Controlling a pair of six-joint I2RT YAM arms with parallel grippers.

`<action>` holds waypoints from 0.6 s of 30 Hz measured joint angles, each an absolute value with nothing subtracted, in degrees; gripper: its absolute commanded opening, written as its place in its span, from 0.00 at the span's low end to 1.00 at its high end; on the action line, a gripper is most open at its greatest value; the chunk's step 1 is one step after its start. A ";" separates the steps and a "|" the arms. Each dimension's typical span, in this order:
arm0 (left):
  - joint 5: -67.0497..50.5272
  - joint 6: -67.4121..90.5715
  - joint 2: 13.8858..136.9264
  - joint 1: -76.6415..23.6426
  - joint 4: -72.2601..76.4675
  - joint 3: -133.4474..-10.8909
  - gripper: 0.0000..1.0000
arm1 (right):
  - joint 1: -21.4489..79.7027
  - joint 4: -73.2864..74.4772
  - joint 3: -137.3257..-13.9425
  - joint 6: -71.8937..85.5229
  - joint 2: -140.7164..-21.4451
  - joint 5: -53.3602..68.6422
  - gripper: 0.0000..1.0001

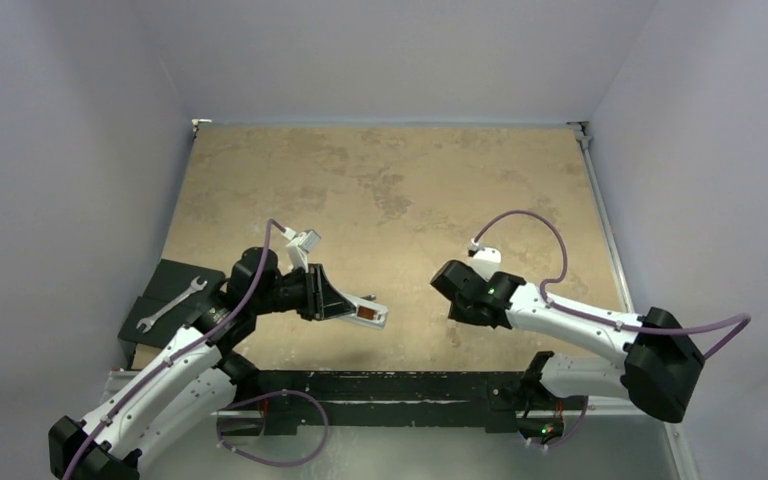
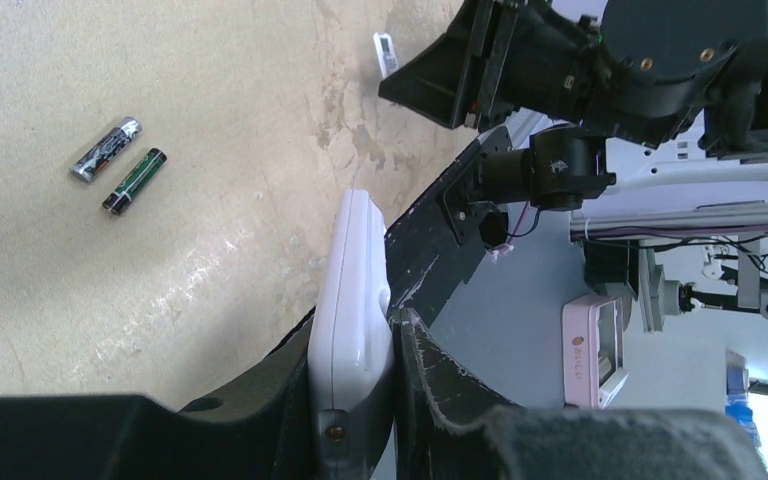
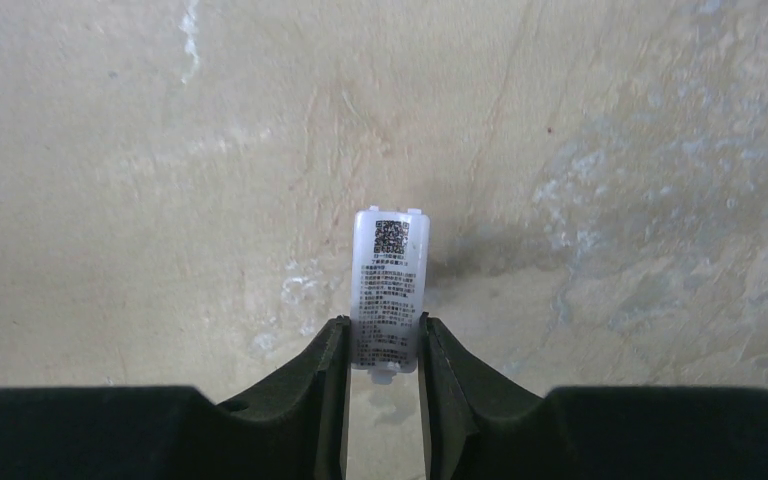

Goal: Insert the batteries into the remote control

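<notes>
The beige stone-patterned table [image 1: 390, 180] is walled at its far and side edges, with open room across its middle. The left gripper [image 2: 358, 335] pinches the slim white plastic remote control [image 2: 352, 270] edge-on above it. The right gripper [image 3: 385, 340] clamps the small white labelled battery cover [image 3: 391, 270]. Two small dark cylindrical batteries [image 2: 134, 181] lie loose on the table, side by side. The cover is off, but nothing is loaded yet.

The remote control [image 2: 352, 300] has its lower end hidden between left fingers [image 2: 440, 390].
</notes>
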State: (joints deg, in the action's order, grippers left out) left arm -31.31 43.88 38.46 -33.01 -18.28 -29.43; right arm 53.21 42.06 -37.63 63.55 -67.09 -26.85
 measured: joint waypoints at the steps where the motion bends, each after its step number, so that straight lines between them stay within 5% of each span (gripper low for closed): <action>1: -31.31 43.88 38.48 -33.01 -18.39 -29.43 0.00 | 52.40 41.74 -38.44 62.30 -67.75 -27.09 0.20; 18: -31.83 46.02 39.46 -33.01 -16.75 -28.10 0.00 | 37.74 31.62 -48.01 39.68 -82.91 -24.10 0.22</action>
State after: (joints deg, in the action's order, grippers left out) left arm -31.83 46.02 39.46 -33.01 -16.75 -28.10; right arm 37.74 31.62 -48.01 39.68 -82.91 -24.10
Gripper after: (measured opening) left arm 0.247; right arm 0.329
